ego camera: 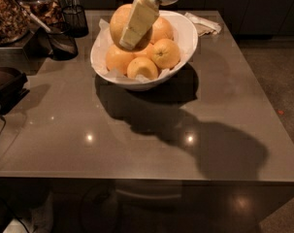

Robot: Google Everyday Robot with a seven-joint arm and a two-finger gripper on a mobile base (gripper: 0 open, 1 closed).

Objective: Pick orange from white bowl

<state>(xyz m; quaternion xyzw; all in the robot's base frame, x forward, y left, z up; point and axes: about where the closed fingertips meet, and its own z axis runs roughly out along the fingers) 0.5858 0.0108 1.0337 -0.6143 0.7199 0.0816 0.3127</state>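
1. Your gripper (135, 33) hangs over the rear-left part of the white bowl (189, 33). It reaches down from the top edge of the view and slants down and to the left.
2. The orange (117, 21) you want is the largest, palest fruit. It sits high at the bowl's back left, riding above the rim on top of the smaller fruits (166, 53).
3. The relation that matters: the gripper's cream-coloured bar lies straight across the orange's right front face, so the fruit shows just behind and to the left of it. They look to be in contact, not apart.
4. You cannot tell from this angle how wide the gripper stands, because the far side of the fruit is hidden, but it truly has hold of the orange. Treat the grasp as confirmed.
5. The orange is round and has no long axis to line up with. What counts is that the gripper sits centred on its widest part.
6. In my judgement the coming move is a straight lift. The clear way out is upward, since the rim and the white paper liner (105, 25) crowd the left side and the neighbouring fruits press in from the right and front.
7. Watch for the dimpled skin rolling out of the hold and for smaller fruits shifting on the grey table (137, 144) side of the bowl.
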